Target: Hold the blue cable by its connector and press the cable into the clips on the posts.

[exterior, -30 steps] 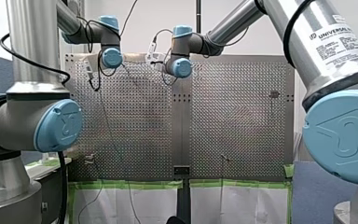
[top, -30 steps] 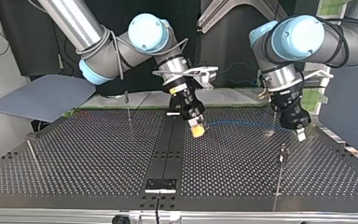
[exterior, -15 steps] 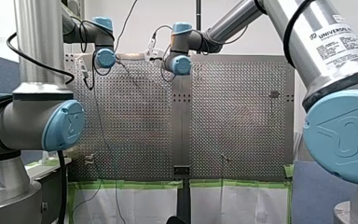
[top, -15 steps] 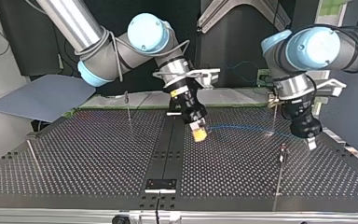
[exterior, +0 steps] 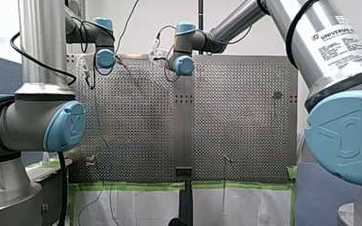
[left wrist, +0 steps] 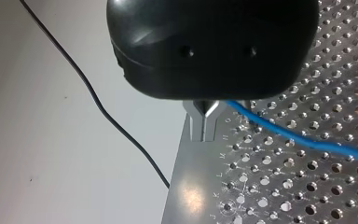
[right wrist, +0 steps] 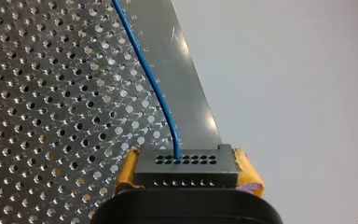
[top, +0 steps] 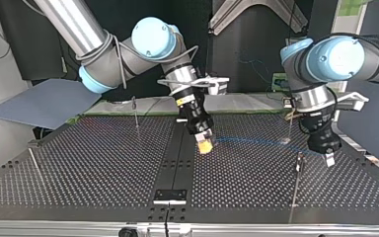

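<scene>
1. Nearest in the top view, the perforated desk (top: pixel 103 170) carries a small black plate (top: pixel 170 195) on its dark centre strip. A thin near post (top: pixel 295 185) rises at that view's right and a slanted rod (top: pixel 36 168) at its left.
2. Just beyond the near post's top hangs my left gripper (top: pixel 329 159), its metal fingers pinched together on the blue cable (top: pixel 256 141). In the left wrist view the cable comes out sideways right at them.
3. The cable runs low over the desk toward the top view's middle and passes close to the near post's top. Whether it touches there cannot be told.
4. At the middle, my right gripper (top: pixel 205 144) tilts down, its yellow pads clamped on the black connector (right wrist: pixel 186 168). The cable leaves the connector's upper row of holes.
5. Farther back stand two more thin posts: a left far post (top: pixel 136 116), well apart from the cable, and a right far post (top: pixel 289 126), just behind it.
6. Farthest, a grey sheet (top: pixel 44 101) lies off the desk's far corner. The left wrist view shows a thin black wire (left wrist: pixel 98 107) past the desk's edge.
</scene>
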Tool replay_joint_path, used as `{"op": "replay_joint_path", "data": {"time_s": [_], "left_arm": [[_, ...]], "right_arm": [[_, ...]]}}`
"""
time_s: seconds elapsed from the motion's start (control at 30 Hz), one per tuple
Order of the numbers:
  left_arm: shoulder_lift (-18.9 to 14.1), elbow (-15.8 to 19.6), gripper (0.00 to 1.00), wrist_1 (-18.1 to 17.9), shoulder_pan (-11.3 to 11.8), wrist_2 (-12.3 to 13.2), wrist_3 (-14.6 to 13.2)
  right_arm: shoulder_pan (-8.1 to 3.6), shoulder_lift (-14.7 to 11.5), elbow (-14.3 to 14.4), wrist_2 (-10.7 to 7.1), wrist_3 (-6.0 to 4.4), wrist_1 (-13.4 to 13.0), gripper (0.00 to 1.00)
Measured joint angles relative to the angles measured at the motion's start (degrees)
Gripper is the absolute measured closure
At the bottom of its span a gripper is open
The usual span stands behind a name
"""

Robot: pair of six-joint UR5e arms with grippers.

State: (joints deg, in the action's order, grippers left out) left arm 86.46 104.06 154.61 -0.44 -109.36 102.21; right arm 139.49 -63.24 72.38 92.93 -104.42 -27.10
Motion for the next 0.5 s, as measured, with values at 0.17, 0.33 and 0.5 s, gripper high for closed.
{"op": "replay_joint_path", "data": {"time_s": [0.17, 0.33, 0.5], "left_arm": [[0.6, -0.2, 1.0, 0.1, 0.3, 0.6, 0.0], [1.0, -0.3, 1.0, 0.0, 0.4, 0.8, -0.1], [1.1, -0.3, 1.0, -0.1, 0.7, 1.7, -0.1]], "right_arm": [[-0.4, 0.0, 0.0, 0.45, 0.01, 0.0, 1.0], [-0.74, 0.0, 0.0, 0.54, 0.01, 0.0, 1.0], [-1.08, 0.0, 0.0, 0.59, 0.01, 0.0, 1.0]]}}
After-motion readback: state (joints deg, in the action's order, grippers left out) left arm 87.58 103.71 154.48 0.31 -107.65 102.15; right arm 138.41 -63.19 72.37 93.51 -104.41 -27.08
